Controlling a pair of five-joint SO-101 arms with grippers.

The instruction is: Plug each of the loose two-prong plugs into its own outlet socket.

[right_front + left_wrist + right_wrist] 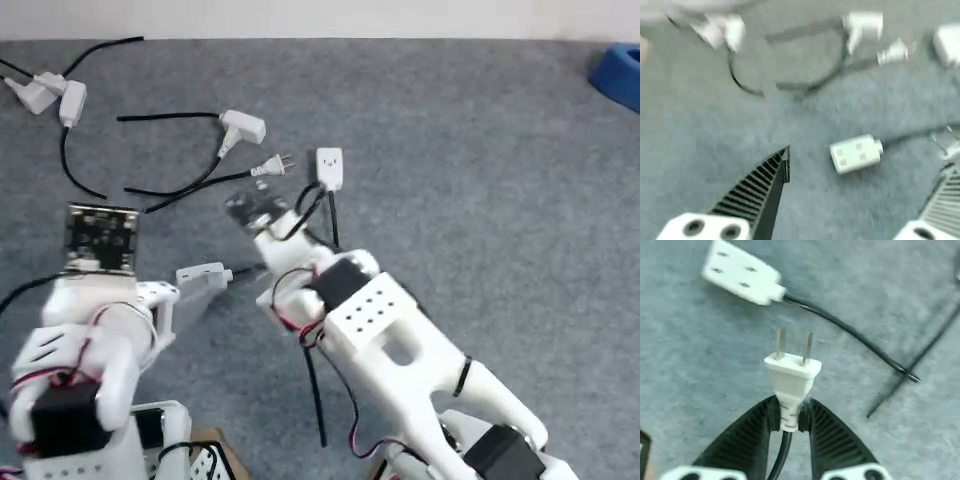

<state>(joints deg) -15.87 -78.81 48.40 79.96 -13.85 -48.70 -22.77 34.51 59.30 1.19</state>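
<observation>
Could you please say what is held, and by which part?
The right gripper holds the white plug by its cord end; the left gripper holds nothing.

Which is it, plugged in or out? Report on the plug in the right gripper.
Out. The plug sits in the right gripper, prongs bare, apart from the socket.

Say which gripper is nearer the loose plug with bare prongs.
Right. The right gripper, holding another plug, is close to the loose plug; the left gripper is farther, by a socket.
</observation>
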